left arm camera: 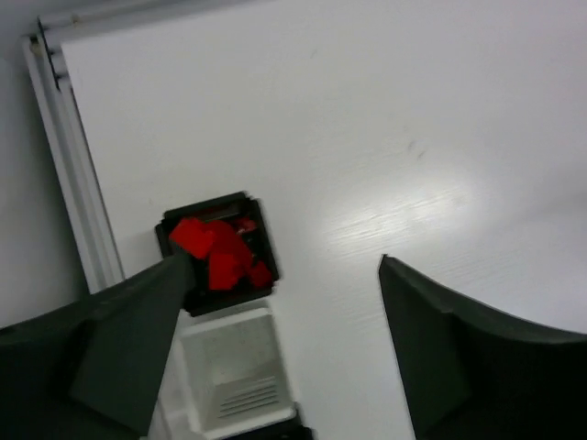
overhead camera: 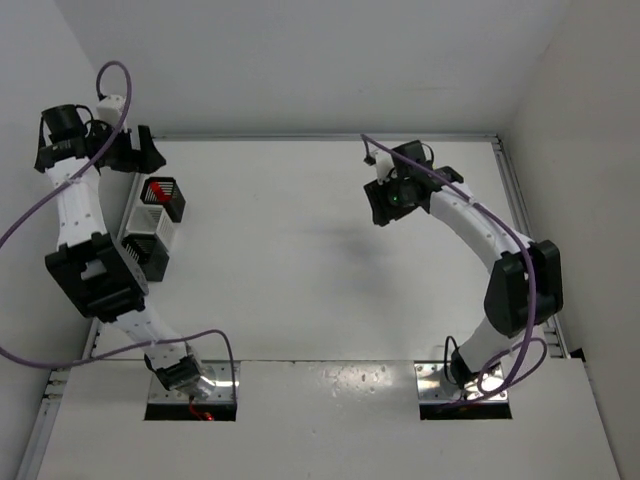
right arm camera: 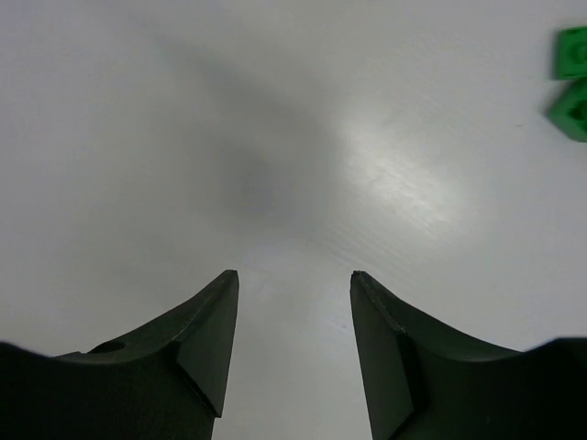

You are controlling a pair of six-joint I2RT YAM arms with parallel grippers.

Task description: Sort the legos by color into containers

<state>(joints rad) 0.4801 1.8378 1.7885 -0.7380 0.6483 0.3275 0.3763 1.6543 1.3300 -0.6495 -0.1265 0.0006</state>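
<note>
Two green plastic legos (right arm camera: pixel 570 108) lie on the white table (right arm camera: pixel 138 110) near the right end effector (right arm camera: pixel 293 284), its fingers apart and empty. Left end effector (left arm camera: pixel 284 268), likewise apart, hovers by the black slatted container (left arm camera: pixel 206 205) of red legos (left arm camera: pixel 215 252). Green seems next: the right end effector must centre over one.

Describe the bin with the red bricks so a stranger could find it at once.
Along the table's left edge, three small slatted bins stand in a row. Take the black bin farthest from the arm bases, beyond the white bin: the only one showing red bricks.
</note>
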